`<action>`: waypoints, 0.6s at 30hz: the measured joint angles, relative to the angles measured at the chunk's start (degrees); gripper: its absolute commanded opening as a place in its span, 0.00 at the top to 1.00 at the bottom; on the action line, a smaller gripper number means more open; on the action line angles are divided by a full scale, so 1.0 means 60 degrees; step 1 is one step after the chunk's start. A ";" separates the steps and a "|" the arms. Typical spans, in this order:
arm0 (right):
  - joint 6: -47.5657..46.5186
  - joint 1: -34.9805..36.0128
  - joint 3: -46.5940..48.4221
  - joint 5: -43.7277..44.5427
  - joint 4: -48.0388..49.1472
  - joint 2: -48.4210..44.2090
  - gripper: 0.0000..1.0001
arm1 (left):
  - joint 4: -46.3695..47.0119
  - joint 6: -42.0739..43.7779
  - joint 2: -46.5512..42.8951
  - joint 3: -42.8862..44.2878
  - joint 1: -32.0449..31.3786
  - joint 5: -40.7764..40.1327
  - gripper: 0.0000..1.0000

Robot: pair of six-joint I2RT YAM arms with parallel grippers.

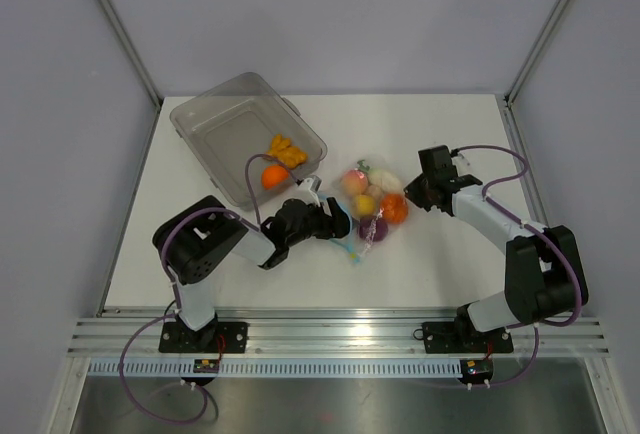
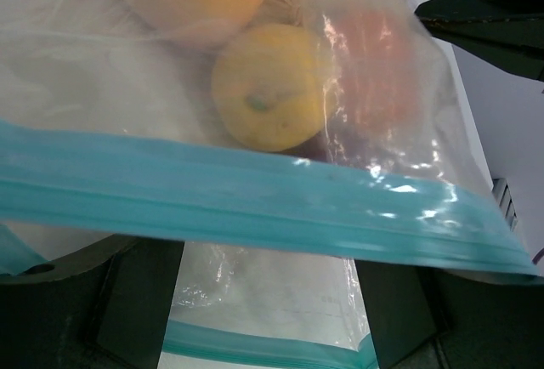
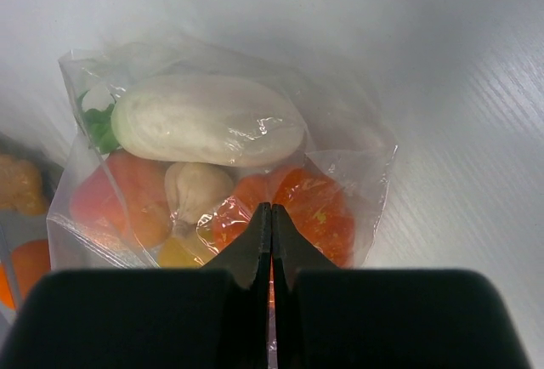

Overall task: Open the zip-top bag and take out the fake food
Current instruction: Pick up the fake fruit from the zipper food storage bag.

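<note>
- Lying on the white bench (image 1: 450, 254) between the two arms, the zip-top bag (image 1: 372, 216) is crumpled and sits just right of centre.
- All the fake food (image 1: 372, 204) in the bag is bunched together: a white vegetable (image 3: 208, 121) with a green top, a yellow fruit (image 2: 268, 87), a peach-coloured piece (image 1: 353, 183), an orange piece (image 3: 314, 207) and a purple one (image 1: 375, 227).
- The left end effector (image 1: 338, 222) is at the bag's left end with its jaws wide apart and nothing clamped between them.
- In the left wrist view the light-blue zip strip (image 2: 255, 207) runs straight across the gap between the jaws, and a second strip edge shows lower down, farther from the camera.
- The right end effector (image 1: 410, 194) is at the bag's opposite, right end, with its fingers pressed flat together.
- Its tips overlap the bag's near edge right by the orange piece; whether any plastic is pinched between them cannot be told.
- A clear rigid tub (image 1: 215, 124) stands at the back left, close beside the bag, holding an orange toy fruit (image 1: 273, 177) and a yellow-orange piece (image 1: 287, 151).
</note>
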 measured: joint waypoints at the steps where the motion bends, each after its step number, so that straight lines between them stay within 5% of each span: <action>1: -0.0058 0.0000 0.0000 0.0000 0.0025 0.0000 1.00 | -0.0080 0.0000 0.0018 0.0036 0.0000 0.0007 0.21; 6: -0.0357 0.0000 -0.0076 -0.0098 0.0270 -0.0066 1.00 | -0.0342 0.0000 0.0044 0.0182 0.0000 0.0004 0.21; 13: -0.1144 0.0000 -0.0637 -0.0688 0.0962 -0.0831 0.69 | -0.0572 0.0004 0.0080 0.0364 0.0000 0.0004 0.21; 18: -0.1752 0.0051 -0.1180 -0.1089 0.1647 -0.1825 0.61 | -0.0648 0.0011 0.0080 0.0423 0.0000 0.0004 0.21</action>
